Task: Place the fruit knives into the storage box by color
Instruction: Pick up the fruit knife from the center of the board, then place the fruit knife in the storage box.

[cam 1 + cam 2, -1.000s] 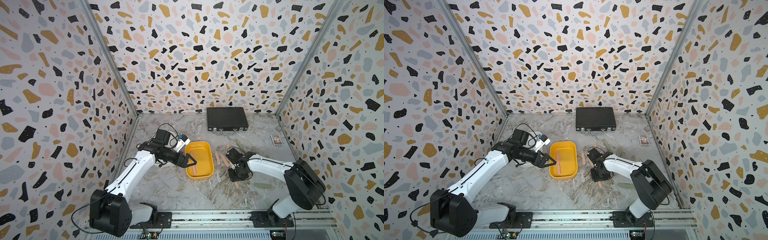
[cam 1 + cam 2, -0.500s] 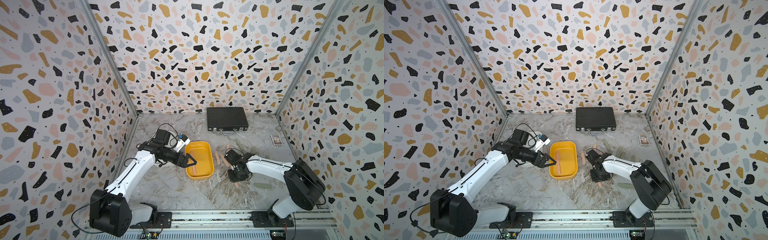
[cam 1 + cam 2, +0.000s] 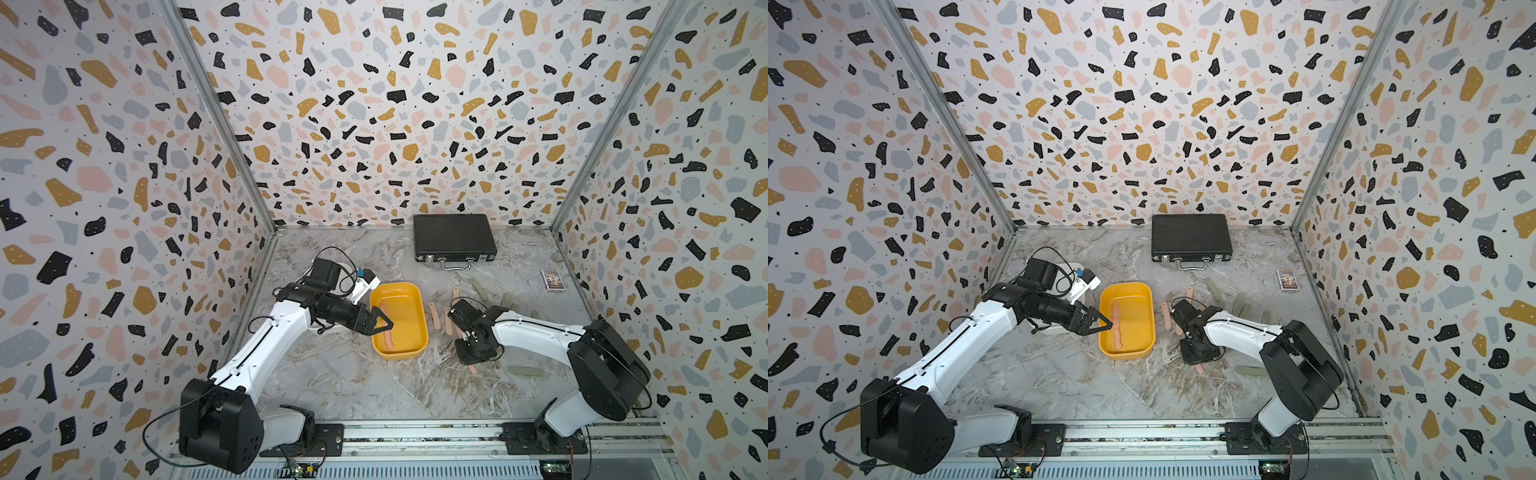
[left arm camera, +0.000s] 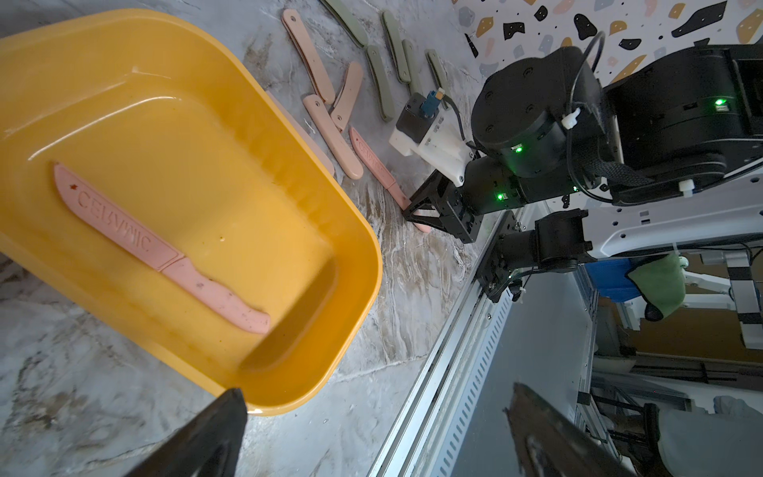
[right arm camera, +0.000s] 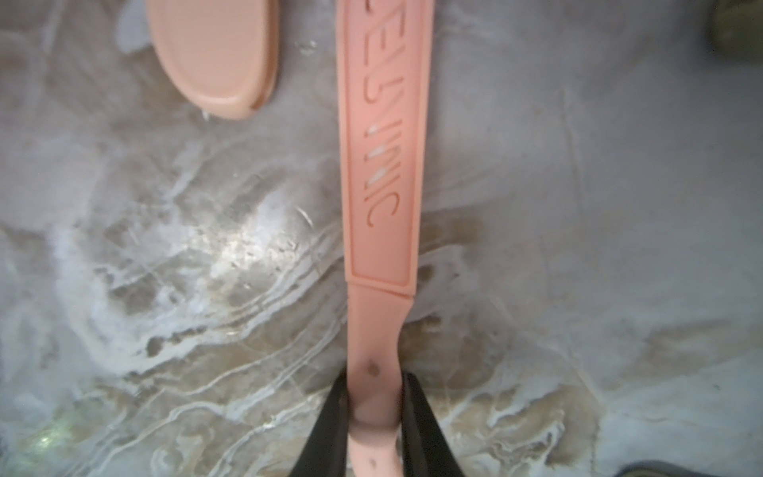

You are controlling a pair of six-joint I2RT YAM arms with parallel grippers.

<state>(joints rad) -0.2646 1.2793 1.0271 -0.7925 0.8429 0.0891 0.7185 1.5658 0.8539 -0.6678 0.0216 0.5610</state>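
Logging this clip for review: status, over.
Left gripper open at yellow tub rim. Right gripper shut on pink knife handle, knife flat on table. Another pink knife lies in tub. Neighbouring knife beside, not touching.

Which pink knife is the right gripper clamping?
The lettered pink knife on the table, pinched at its handle by the right gripper; its twin lies in the yellow tub.

right gripper [image 5: 373, 396]: black fingers [image 5: 330, 429] pinch the handle end of pink knife [image 5: 384, 165], touching both edges | pink knife: runs straight out from the jaws over marble table [image 5: 165, 247], lettering cut into its sheath | second pink knife [image 5: 214, 53]: rounded end only, beside it, not touching
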